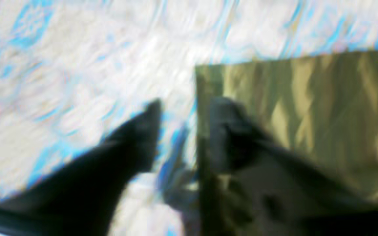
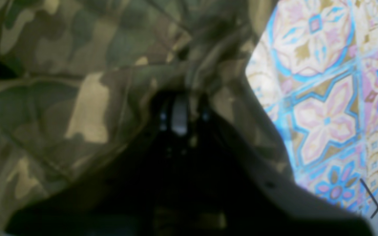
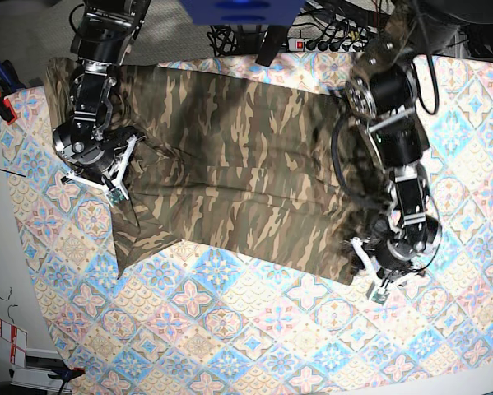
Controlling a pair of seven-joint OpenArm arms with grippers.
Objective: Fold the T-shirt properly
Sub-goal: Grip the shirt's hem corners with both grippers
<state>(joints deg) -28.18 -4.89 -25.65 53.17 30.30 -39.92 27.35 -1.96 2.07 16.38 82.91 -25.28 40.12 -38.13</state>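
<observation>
The tablecloth [image 3: 230, 329] covered the surface, its tiles bare toward the front edge. On it the T-shirt [image 3: 230, 181] lay spread across the middle. The left pincer [image 1: 184, 108] stood at the shirt's near right corner, fingers parted, one on the cloth edge. The right pincer [image 2: 179, 108] sat buried in bunched fabric at the left; I could not tell its grip.
</observation>
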